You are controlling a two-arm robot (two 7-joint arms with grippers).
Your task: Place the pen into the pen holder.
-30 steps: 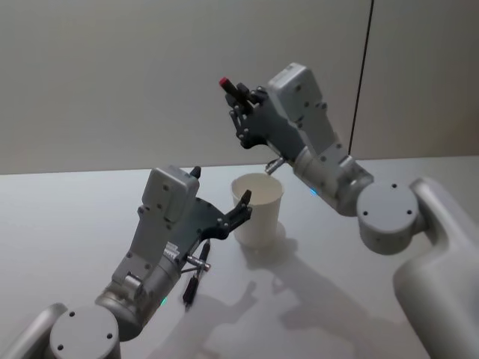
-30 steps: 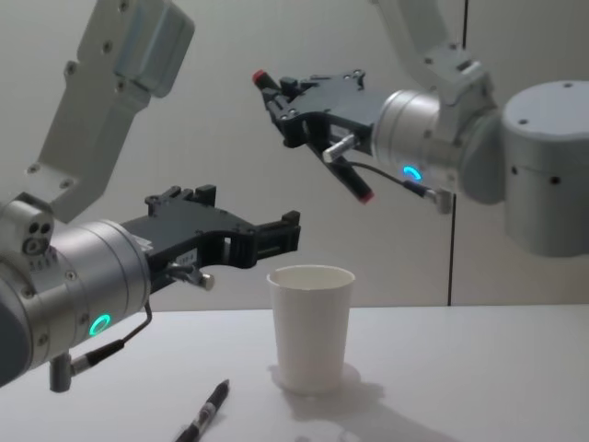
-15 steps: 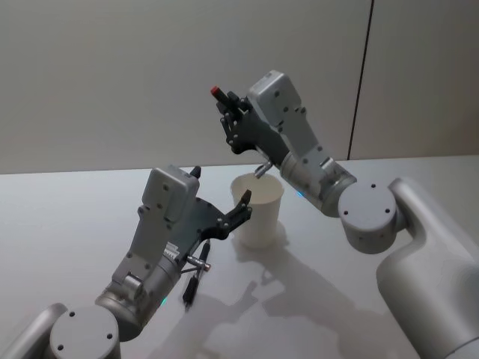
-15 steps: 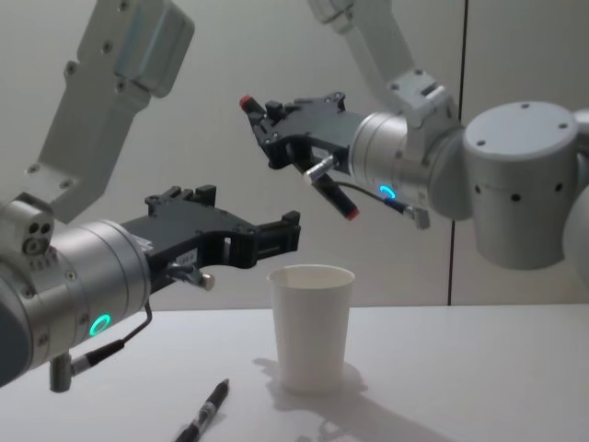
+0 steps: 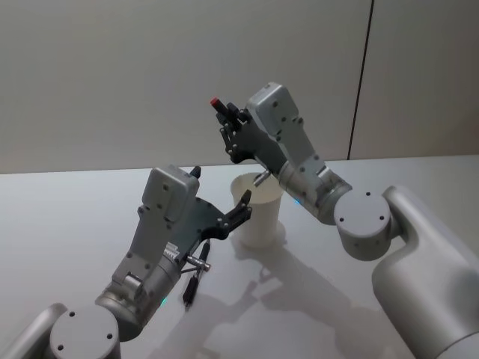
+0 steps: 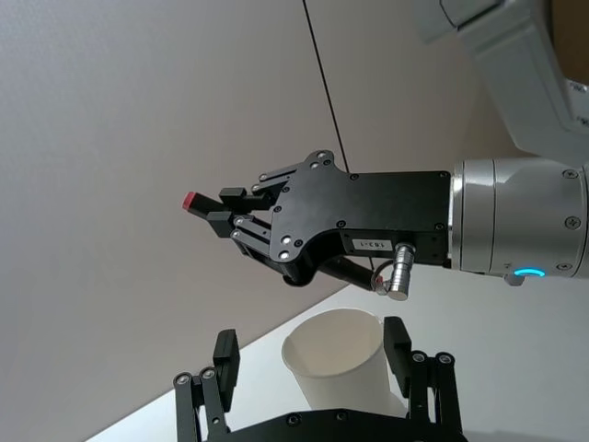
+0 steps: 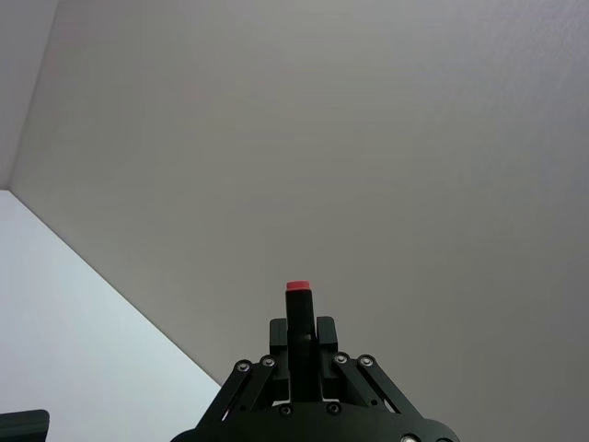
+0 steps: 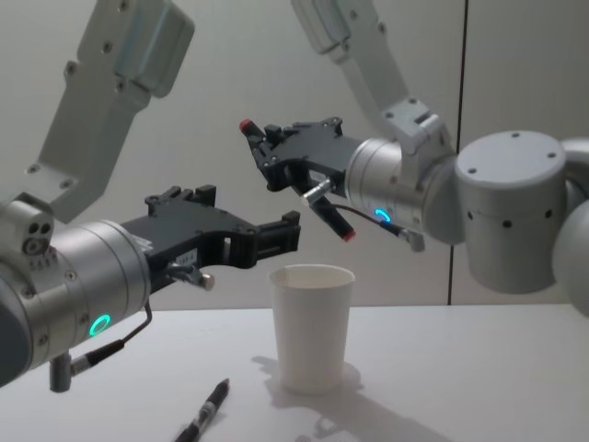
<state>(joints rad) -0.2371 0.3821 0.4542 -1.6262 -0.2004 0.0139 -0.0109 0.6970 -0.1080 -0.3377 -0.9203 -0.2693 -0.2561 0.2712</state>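
Two pens were in view. One pen (image 8: 336,221), black with red at both ends, was clamped in the closed jaws of the right gripper (image 8: 262,147), which hung in the air above and slightly behind the pen holder (image 8: 311,327). This pen sat tilted. Its upper red end stuck out past the jaws, up and toward the robot's left. Its lower red end pointed down over the right part of the holder's open mouth, clear of the rim. The white paper cup stood upright on the desk (image 5: 75,217).

On the holder's left, the left gripper (image 5: 221,188) hovered with its jaws spread wide and holding nothing. It was level with or just above the rim, one fingertip close to the cup wall. A second pen (image 8: 207,410), black, lay flat on the desk below the left arm, near the holder but apart from it.
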